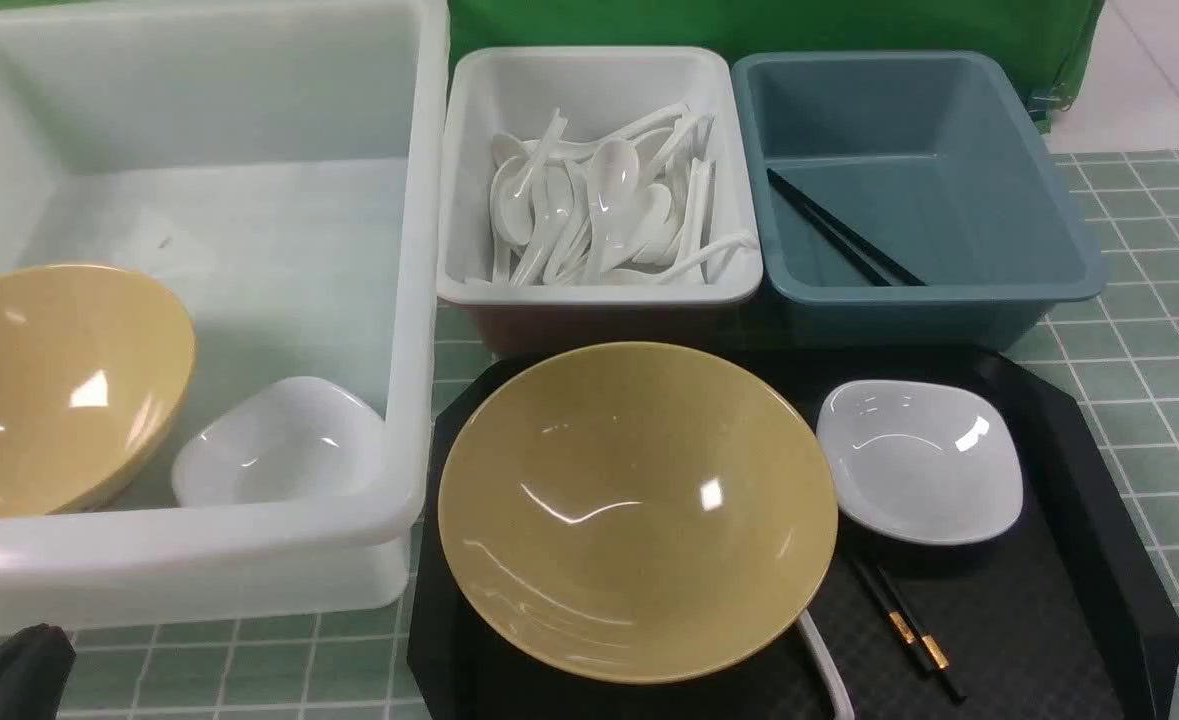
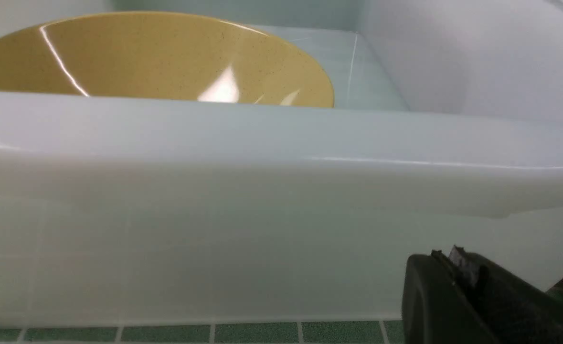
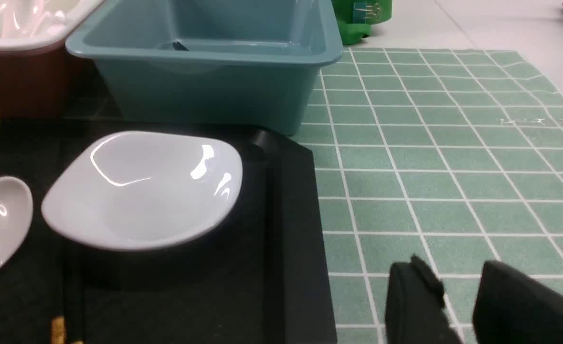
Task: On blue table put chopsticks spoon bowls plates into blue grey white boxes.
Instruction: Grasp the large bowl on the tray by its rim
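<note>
In the big white bin [image 1: 427, 300] we already have a tan bowl [image 1: 59, 390] and a white dish [image 1: 284, 445]; spoons [image 1: 611, 190] fill the small tub [image 1: 589, 293], chopsticks [image 1: 839, 228] the blue-grey one [image 1: 949, 294]. We judge one set remains on the black tray [image 1: 1139, 590]: large bowl [image 1: 639, 500], dish [image 1: 919, 460], spoon [image 1: 826, 665], chopsticks. Our left end effector [image 2: 446, 253] is closed, our right [image 3: 458, 272] partly open, both holding nothing.

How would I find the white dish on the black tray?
Look for the black tray in front of the small white tub and the blue-grey tub. On it sits a big, round, tan bowl. The dish is just right of that bowl: shiny, white, much smaller, and rounded-square instead of round.
</note>
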Robot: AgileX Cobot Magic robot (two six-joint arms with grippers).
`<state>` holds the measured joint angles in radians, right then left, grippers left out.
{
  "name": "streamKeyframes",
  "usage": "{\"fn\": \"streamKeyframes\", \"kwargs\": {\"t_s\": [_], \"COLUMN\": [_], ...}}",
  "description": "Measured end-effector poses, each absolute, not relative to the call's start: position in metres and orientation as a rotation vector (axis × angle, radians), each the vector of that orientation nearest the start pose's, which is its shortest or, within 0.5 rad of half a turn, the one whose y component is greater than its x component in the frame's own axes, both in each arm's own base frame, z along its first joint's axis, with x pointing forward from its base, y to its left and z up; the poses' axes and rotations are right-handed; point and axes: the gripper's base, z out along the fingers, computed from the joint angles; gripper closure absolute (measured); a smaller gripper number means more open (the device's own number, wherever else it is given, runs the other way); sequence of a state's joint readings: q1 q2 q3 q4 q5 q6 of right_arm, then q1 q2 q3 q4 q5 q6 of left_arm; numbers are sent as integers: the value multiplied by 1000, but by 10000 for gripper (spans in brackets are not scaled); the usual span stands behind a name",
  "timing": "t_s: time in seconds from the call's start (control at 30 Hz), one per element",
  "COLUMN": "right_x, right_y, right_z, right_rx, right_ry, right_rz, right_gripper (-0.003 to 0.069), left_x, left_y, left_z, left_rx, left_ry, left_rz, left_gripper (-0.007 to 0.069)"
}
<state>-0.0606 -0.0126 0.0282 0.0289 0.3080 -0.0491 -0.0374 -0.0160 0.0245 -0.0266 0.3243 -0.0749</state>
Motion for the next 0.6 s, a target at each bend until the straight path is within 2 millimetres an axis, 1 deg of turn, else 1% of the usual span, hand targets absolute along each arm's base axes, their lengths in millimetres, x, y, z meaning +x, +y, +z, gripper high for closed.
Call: {"fn": "streamKeyframes", "kwargs": {"t_s": [0.6], "right_x": [54], "right_y": [-2], "right_z": [176], "right_rx": [29], "right_ry": [1808], "right_rz": [-51], "right_gripper": [422], "left_x": [53], "left_y": [-3], "left_z": [177], "left_rx": [-42], "left_ry": [1817], "left_rz": [-94], "left_gripper": [622]}}
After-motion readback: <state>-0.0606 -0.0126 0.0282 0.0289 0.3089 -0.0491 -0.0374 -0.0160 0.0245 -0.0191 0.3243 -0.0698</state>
